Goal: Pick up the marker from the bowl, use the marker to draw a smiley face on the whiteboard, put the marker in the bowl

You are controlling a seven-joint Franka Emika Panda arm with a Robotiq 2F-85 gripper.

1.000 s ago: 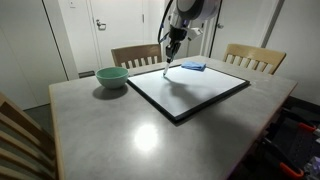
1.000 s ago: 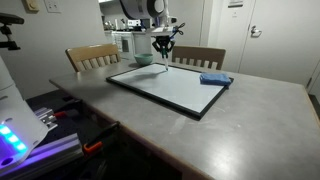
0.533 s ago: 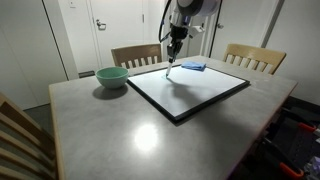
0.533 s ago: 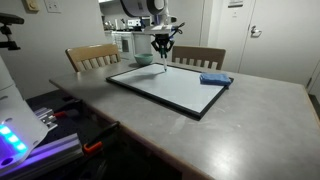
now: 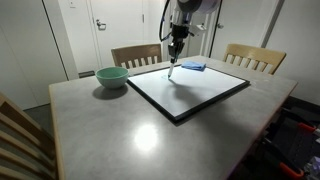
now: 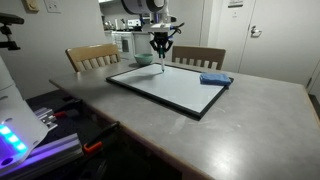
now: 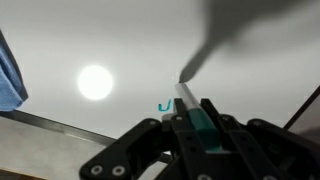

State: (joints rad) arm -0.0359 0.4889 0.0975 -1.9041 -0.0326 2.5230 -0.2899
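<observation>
In an exterior view, my gripper (image 5: 175, 44) clenches the marker (image 5: 172, 66) upright over the whiteboard (image 5: 195, 97) — tip down, near the far edge. Wrist view: a small blue stroke (image 7: 164, 106) sits beside the tip — I should press lightly and hold the long axis vertical.

A grey table (image 5: 150, 130) with a smooth top fills both exterior views, and a ceiling light shows on it as a soft bright patch (image 5: 145, 137). Two wooden slat-back chairs (image 5: 135, 55) (image 5: 255, 58) stand at its far edge, and part of a third chair (image 5: 20, 140) shows at the near corner. A folded blue cloth (image 5: 194, 66) lies toward the far side, its edge also visible in the wrist view (image 7: 8, 75). A white door (image 5: 105, 30) stands behind the chairs. In an exterior view, a device with a glowing blue light (image 6: 15, 135) sits beside the table.
</observation>
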